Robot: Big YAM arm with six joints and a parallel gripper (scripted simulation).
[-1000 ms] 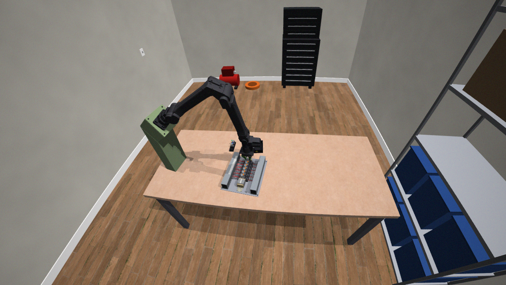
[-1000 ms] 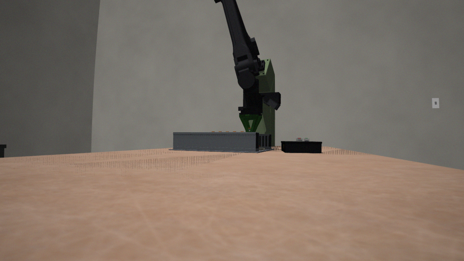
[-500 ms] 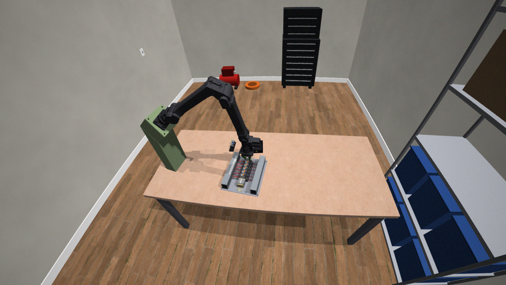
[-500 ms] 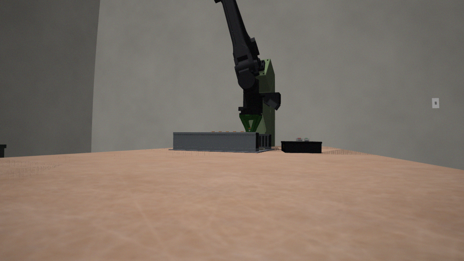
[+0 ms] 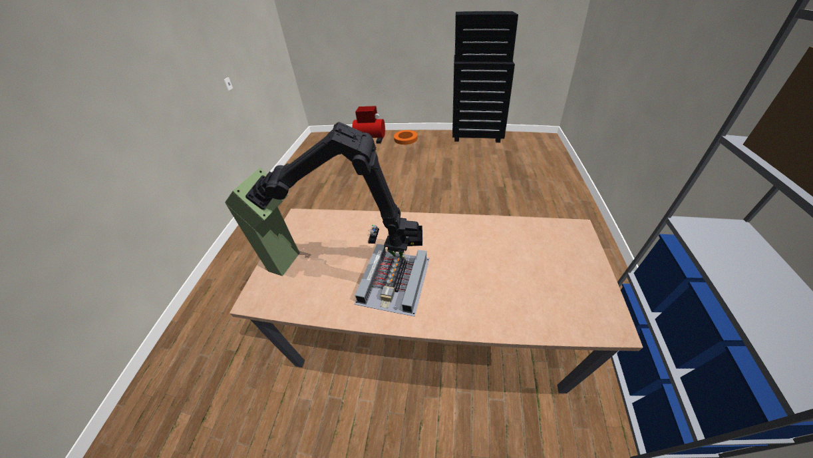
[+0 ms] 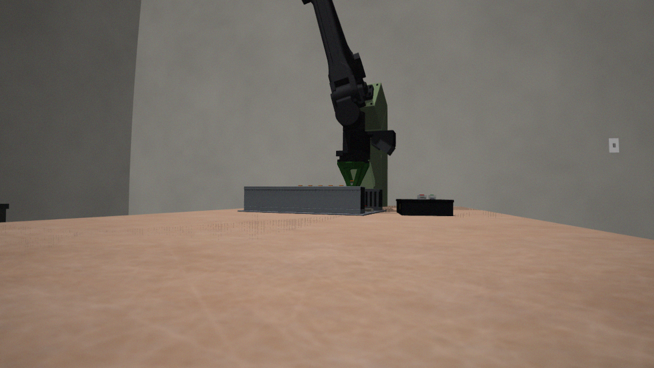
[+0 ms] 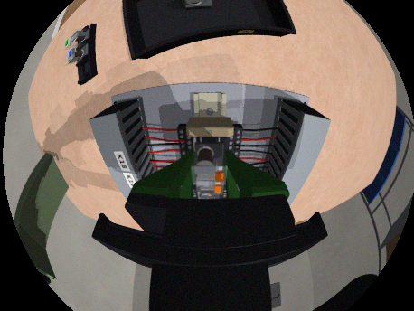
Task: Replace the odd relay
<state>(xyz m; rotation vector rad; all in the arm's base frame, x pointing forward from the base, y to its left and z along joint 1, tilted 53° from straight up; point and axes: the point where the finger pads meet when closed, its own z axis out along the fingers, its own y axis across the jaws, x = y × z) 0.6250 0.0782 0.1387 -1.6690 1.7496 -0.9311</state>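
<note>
Fingers of mine grip a clear-cased relay point(image 7: 203, 174) by its two sides – my gripper point(image 5: 396, 255) point(image 6: 352, 184) point(image 7: 209, 155) is clenched on it, partly apart by the width of its case. I have it at the end of the relay row, just beside the tan end block point(image 7: 210, 127), between the two grey wire ducts point(image 5: 416, 278) point(image 7: 309, 140). An orange button point(image 7: 219, 176) shows toward one side of its top, on the same side as the orange button point(image 7: 218, 189) of the next relay. From the side, orange shows between my fingertips slightly above the row's other orange buttons – I cannot tell whether the blades are fully in.

Beyond the panel point(image 5: 391, 305) point(image 7: 249, 91) lies the black tray point(image 6: 425, 208) point(image 7: 208, 42), with a grey piece point(image 7: 197, 3) in it, cut off by the wrist view's edge. A red-topped piece point(image 6: 421, 197) shows above the tray's rim from the side. Near the tray, the black holder point(image 5: 372, 237) point(image 7: 87, 68) carries two relays, one with a green button point(image 7: 67, 43), one with a blue button point(image 7: 70, 53).
</note>
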